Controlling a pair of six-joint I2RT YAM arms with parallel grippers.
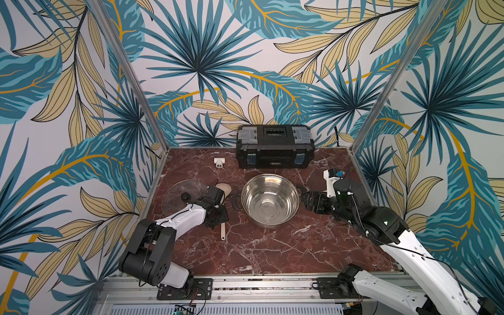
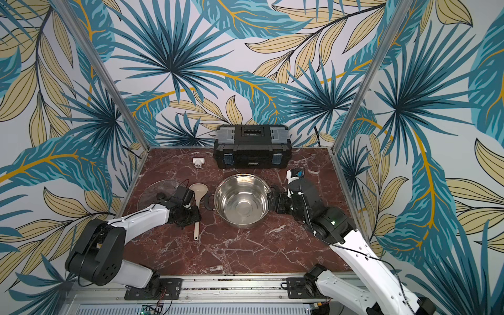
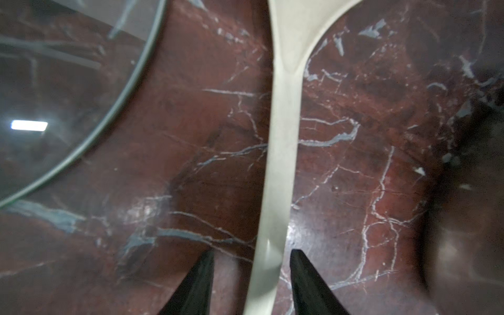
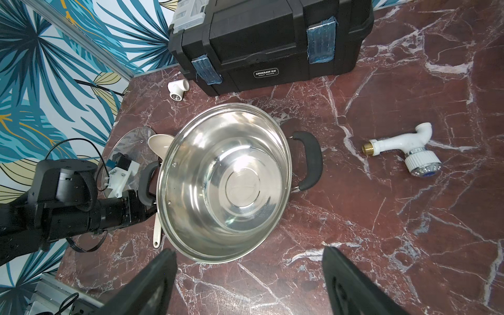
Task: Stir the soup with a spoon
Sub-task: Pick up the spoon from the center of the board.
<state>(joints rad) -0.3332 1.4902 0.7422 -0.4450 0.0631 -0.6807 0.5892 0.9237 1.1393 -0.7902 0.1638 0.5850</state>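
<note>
The cream spoon point(image 1: 223, 189) lies flat on the marble just left of the steel pot point(image 1: 253, 196), bowl towards the back and handle towards the front. My left gripper point(image 3: 253, 251) is low over the handle point(image 3: 281, 136), open, with one black finger on each side. A gap shows between one finger and the handle. The pot point(image 4: 191, 152) stands in the middle with black side handles, and no soup shows inside it. My right gripper point(image 4: 248, 252) stands wide open by the pot's right side point(image 1: 304, 201) with nothing between its fingers.
A glass lid point(image 1: 182, 196) lies left of the spoon, under my left arm. A black toolbox point(image 1: 275, 146) stands at the back, with a white T-shaped fitting point(image 1: 219, 162) to its left. A white tap fitting point(image 4: 403, 150) lies right of the pot.
</note>
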